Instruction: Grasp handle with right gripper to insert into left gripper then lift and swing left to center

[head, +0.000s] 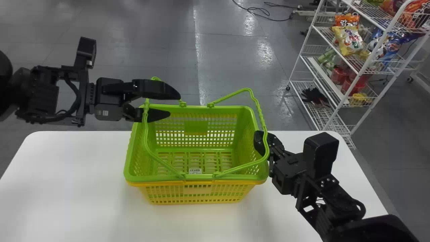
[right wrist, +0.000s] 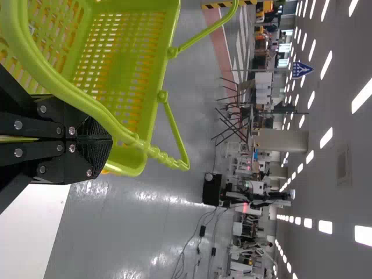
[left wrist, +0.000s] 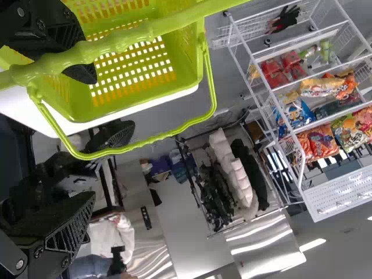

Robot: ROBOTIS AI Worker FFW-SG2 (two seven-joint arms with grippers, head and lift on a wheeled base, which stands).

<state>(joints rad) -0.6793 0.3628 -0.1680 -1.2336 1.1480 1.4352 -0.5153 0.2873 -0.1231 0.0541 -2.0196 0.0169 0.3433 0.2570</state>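
In the head view, my left gripper point(head: 172, 105) stands open over the basket's left side; the left handle point(head: 145, 134) crosses over its nearer finger and passes behind the farther one. My right gripper point(head: 258, 143) is at the basket's right end, inside the raised right handle point(head: 263, 126). The green basket point(head: 253, 117) is stacked in a yellow one on the table. In the left wrist view, my left gripper point(left wrist: 92, 138) has its fingers wide apart, the near handle point(left wrist: 168, 22) across one. My right gripper point(right wrist: 109, 139) is shut beside the handle point(right wrist: 64, 87), nothing visibly held.
A white table point(head: 77, 168) carries the baskets. A white wire rack point(head: 304, 62) with snack bags stands on the floor beyond the table's right side. Cables point(head: 258, 11) lie on the floor at the back.
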